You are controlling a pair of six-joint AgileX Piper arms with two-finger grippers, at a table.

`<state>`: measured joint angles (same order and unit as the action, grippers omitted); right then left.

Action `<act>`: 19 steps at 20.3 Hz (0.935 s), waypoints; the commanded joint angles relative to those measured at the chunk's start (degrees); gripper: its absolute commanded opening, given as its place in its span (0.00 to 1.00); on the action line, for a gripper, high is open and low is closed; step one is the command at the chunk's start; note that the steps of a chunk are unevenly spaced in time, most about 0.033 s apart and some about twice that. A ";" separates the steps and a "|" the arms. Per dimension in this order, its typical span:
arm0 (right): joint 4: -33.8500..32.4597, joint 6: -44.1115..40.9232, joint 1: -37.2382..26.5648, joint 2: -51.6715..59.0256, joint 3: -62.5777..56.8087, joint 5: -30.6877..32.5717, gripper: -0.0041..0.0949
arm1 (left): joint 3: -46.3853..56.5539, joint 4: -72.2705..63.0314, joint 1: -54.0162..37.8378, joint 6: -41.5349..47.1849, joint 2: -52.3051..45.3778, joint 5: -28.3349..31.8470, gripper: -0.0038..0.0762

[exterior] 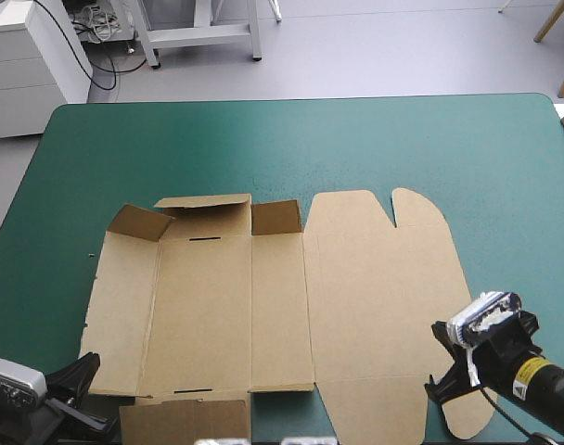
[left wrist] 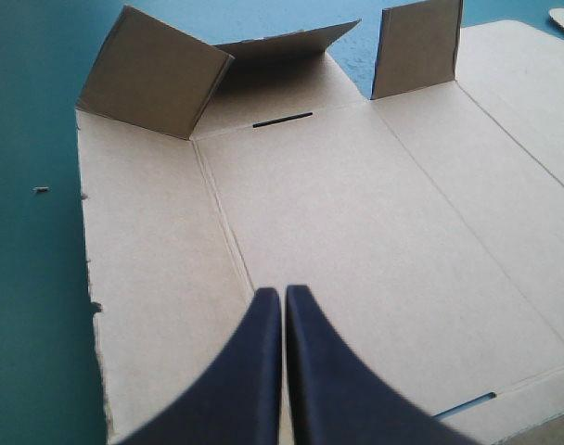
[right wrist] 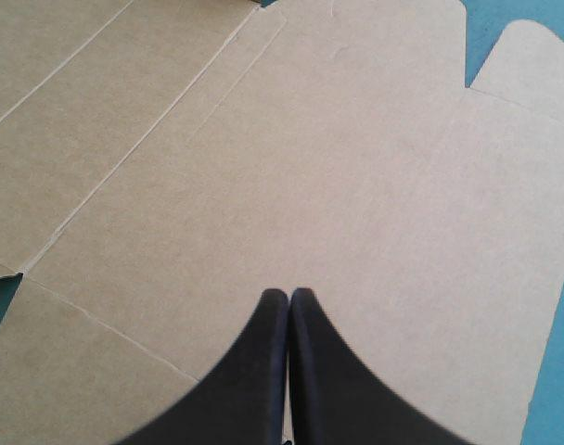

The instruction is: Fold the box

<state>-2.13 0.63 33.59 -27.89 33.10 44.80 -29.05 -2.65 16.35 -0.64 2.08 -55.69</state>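
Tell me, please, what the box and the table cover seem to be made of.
Box: brown board, matte and uncoated, probably cardboard. It shows pressed crease lines, cut slots and a ragged left edge. Cover: teal-green and smooth, with a soft sheen and fine speckles. It is perhaps a rubber or vinyl mat, but the look leaves that open.

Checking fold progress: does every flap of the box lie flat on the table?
No, on the box three far flaps stand raised.
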 commanded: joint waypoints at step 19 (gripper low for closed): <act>2.13 -1.42 -0.25 9.42 -7.01 -6.95 0.02 | -1.34 -2.81 0.30 -1.16 1.58 6.36 0.63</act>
<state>0.00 -1.08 33.59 -18.09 24.51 41.99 -29.05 -4.76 16.35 -3.39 2.08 -55.10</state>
